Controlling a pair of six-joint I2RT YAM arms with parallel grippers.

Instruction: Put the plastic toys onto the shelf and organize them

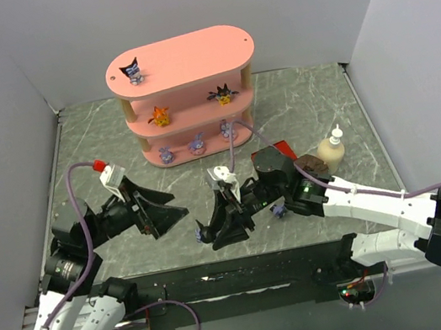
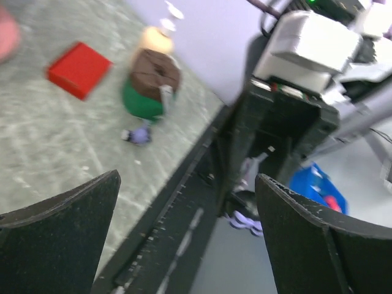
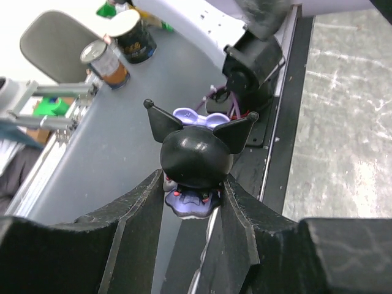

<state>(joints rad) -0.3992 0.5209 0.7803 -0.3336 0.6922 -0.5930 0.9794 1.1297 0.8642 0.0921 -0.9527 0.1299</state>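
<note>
Top external, mid-sort: carrying a dark pointed-ear figurine [image 1: 206,234] well up by the near edge of the table [image 1: 99,152], pinched at the body between the half-closed jaws of the right gripper [image 1: 214,227]. Confirmed from the right wrist: same toy upright, ears up, squeezed on both sides. Moving in with the left gripper [image 1: 178,205] to take the toy, jaws spread wide around nothing.

Already up on the pink shelf [image 1: 192,54]: one dark figurine [image 1: 133,69] on the top board, an orange figurine [image 1: 161,116] and a spiky black-and-yellow figurine [image 1: 223,93] on the middle board, three lilac figurines [image 1: 196,144] along the bottom. Left on the table: one small figurine [image 1: 279,208] under the right arm, near the green cylinder [image 2: 147,86] and the red box [image 1: 284,149].

Judged as the carry step for the seventh toy. Calls next for a handover to the left gripper and a long reach across to the shelf, probably to the top board beside its dark twin. Then a level set-down, clear of the board's edge and without knocking neighbours.
</note>
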